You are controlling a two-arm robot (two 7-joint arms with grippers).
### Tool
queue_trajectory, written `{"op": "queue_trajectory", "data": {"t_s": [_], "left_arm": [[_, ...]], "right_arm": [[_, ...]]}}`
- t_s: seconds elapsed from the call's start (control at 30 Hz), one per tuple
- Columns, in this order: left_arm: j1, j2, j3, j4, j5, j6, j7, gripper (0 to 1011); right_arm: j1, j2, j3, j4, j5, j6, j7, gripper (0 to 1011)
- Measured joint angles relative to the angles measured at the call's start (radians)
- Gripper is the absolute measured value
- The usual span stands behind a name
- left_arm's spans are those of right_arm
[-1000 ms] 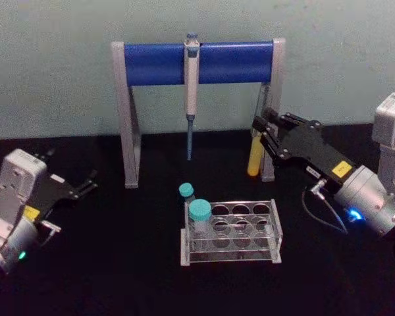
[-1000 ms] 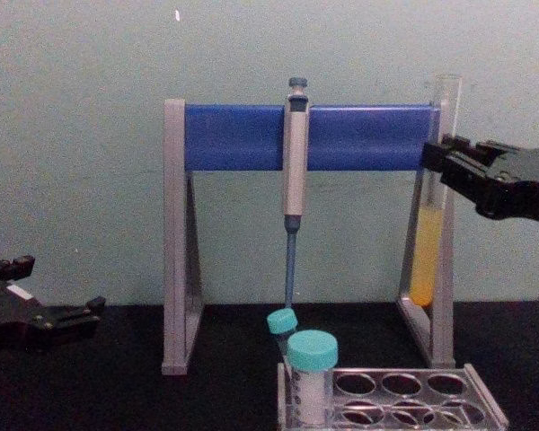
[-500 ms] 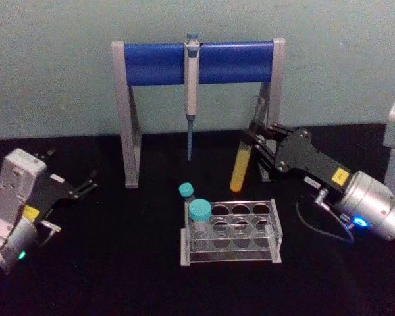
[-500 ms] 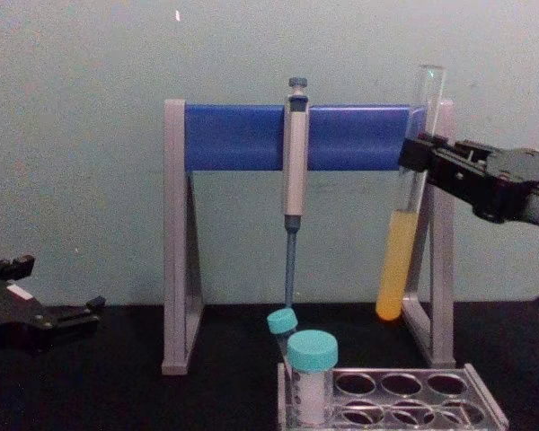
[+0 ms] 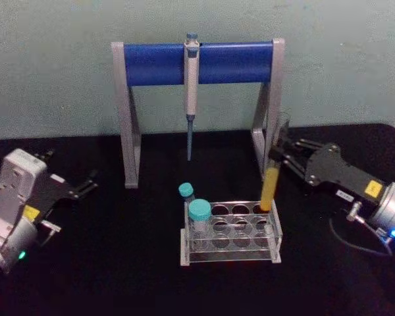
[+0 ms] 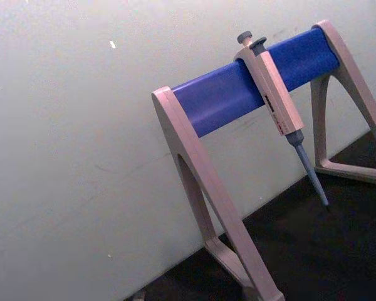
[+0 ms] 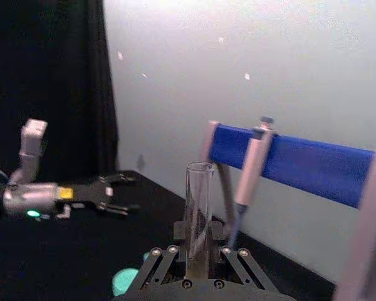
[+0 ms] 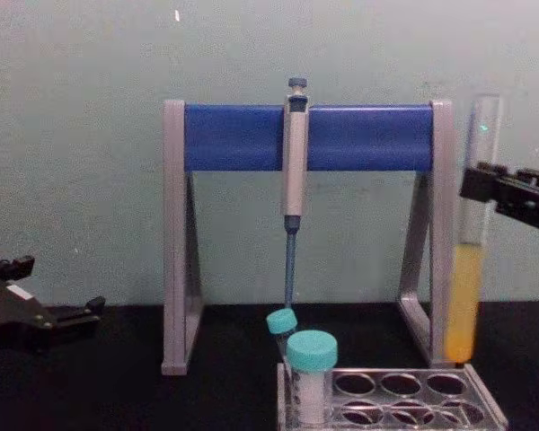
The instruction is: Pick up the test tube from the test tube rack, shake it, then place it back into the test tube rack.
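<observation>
Test tube (image 5: 269,184) held nearly upright at the back right corner of the test tube rack (image 5: 232,255)
Its yellow-filled lower end is in the air near the rack's rear right hole, not in it. The right gripper (image 5: 280,155), reaching in from the right, is clamped on the clear glass above the liquid. A large teal-capped tube (image 5: 199,212) and a small teal-capped tube (image 5: 185,191) stand at the rack's left end. Behind, a pipette (image 5: 191,72) hangs on the blue bar of the pipette stand (image 5: 128,112). The left gripper (image 7: 122,193) sits well to the left over the black table (image 5: 118,263), fingers spread, holding nothing
</observation>
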Motion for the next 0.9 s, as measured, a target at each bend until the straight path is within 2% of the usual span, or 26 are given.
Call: {"op": "queue_trajectory", "data": {"t_s": [0.13,0.23,0.27,0.37,0.53,0.67,0.9], "left_arm": [[0.0,0.0,0.0,0.0,0.0,0.0,0.0,1001],[0.0,0.0,0.0,0.0,0.0,0.0,0.0,1001],[0.0,0.0,0.0,0.0,0.0,0.0,0.0,1001],[0.0,0.0,0.0,0.0,0.0,0.0,0.0,1001],[0.0,0.0,0.0,0.0,0.0,0.0,0.0,1001],[0.0,0.0,0.0,0.0,0.0,0.0,0.0,1001],[0.0,0.0,0.0,0.0,0.0,0.0,0.0,1001]], "right_arm": [[-0.013,0.013,0.012,-0.01,-0.026,-0.001,-0.05,225],[-0.017,0.005,0.021,-0.015,-0.072,-0.011,-0.11,225],[-0.017,0.005,0.021,-0.015,-0.072,-0.011,-0.11,225],[-0.004,-0.021,0.022,-0.006,-0.126,-0.023,-0.158,225],[0.019,-0.061,0.014,0.016,-0.177,-0.033,-0.194,225],[0.044,-0.095,0.004,0.042,-0.194,-0.041,-0.195,225],[0.089,-0.137,-0.026,0.082,-0.192,-0.047,-0.129,225]]}}
